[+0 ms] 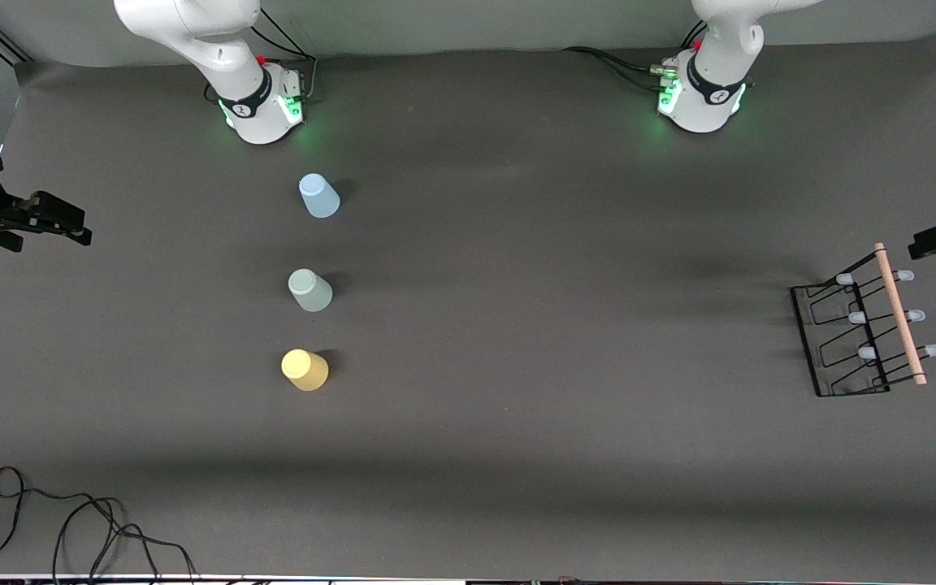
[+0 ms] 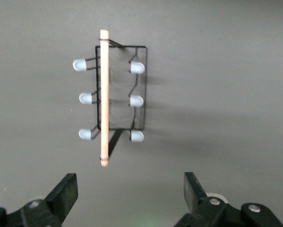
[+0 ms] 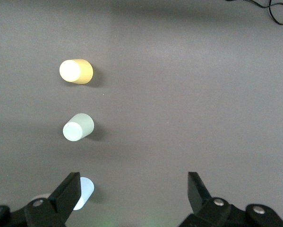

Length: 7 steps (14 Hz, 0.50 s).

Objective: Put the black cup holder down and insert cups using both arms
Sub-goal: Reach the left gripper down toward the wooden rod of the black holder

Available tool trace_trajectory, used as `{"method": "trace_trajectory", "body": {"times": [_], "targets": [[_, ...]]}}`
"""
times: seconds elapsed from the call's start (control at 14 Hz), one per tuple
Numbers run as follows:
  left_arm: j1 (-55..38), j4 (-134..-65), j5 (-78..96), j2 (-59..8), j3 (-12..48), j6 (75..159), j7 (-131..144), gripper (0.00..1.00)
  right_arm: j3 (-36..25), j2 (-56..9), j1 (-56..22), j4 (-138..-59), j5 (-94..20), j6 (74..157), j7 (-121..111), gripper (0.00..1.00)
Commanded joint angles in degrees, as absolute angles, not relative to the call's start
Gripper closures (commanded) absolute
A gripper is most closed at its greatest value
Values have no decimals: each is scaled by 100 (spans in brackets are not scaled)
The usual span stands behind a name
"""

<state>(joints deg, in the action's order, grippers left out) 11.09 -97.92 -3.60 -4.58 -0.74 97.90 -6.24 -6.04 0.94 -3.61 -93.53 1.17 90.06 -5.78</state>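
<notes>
Three cups stand in a row toward the right arm's end of the table (image 1: 517, 455): cup one (image 1: 318, 196) farthest from the front camera, cup two (image 1: 309, 290) between, cup three (image 1: 305, 370) nearest. Cup holder (image 1: 862, 333) well apart, at the left arm's end

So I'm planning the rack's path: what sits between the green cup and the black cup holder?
Nothing: in the front view only bare dark table separates the pale green cup from the black cup holder.
</notes>
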Motion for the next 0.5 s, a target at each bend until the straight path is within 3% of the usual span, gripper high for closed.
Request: {"method": "trace_trajectory", "body": {"times": [0.0,0.43], "targets": [[1449,-10694,-431,-334,-53,10929,-966,0,-650,35,-439,-9211,193,8921,-439,0],[1582,-10714,-624,-1255,-44,11566,-976,0,-650,35,-439,-9228,193,8921,-431,0]]}}
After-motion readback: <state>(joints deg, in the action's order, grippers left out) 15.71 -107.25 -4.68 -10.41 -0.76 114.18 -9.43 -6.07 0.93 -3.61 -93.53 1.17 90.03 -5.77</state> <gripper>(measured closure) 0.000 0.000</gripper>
